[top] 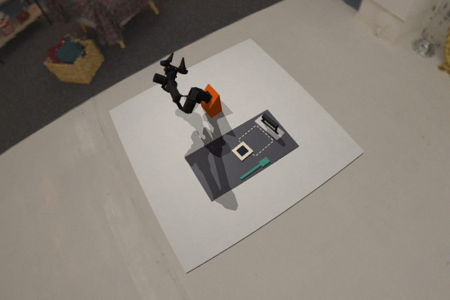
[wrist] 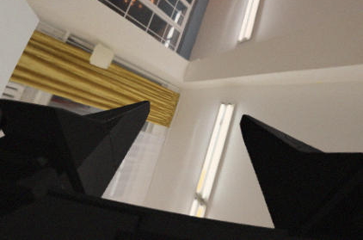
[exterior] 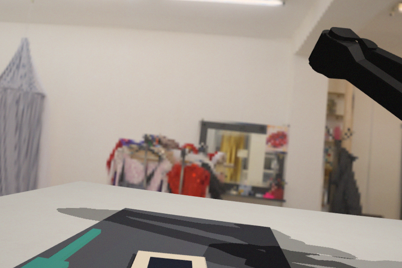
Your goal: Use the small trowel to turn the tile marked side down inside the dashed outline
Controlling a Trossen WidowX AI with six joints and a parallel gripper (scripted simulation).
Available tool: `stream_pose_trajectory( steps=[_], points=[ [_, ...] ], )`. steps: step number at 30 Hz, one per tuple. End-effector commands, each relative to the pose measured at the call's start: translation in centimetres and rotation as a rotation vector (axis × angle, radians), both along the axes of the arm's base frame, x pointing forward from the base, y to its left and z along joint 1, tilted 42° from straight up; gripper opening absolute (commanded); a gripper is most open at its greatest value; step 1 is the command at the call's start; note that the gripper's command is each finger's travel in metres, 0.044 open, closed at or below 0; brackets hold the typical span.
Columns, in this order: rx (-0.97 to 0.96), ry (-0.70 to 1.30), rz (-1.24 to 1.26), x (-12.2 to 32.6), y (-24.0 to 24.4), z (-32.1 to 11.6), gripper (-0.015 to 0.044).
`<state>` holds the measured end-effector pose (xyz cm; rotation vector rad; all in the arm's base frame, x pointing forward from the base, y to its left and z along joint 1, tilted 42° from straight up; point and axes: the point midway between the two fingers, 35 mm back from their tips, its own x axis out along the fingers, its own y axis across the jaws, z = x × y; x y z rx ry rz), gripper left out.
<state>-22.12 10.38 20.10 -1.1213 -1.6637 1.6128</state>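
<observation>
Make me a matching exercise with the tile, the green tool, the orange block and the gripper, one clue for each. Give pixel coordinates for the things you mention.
1. tile (top: 246,156) (exterior: 142,261)
2. green tool (top: 252,170) (exterior: 76,245)
3. orange block (top: 215,106)
4. gripper (top: 177,63) (wrist: 194,112)

A. fingers apart
B. off the mat
C. marked side up
D. flat along the mat's long edge

Pairs: 1-C, 2-D, 3-B, 4-A
</observation>
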Motion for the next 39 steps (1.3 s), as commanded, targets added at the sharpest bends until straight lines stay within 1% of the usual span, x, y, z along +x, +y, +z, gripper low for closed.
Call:
stream_pose_trajectory(
  steps=[1,11,12,21,25,39],
  points=[
    [0.000,0.000,0.000,0.00,0.00,0.00,0.0374],
    [0.000,0.000,0.000,0.00,0.00,0.00,0.0111],
    [0.000,0.000,0.000,0.00,0.00,0.00,0.0100],
    [0.000,0.000,0.000,0.00,0.00,0.00,0.0100],
    [0.000,0.000,0.000,0.00,0.00,0.00,0.0000],
    [0.000,0.000,0.000,0.00,0.00,0.00,0.0000]
  ],
)
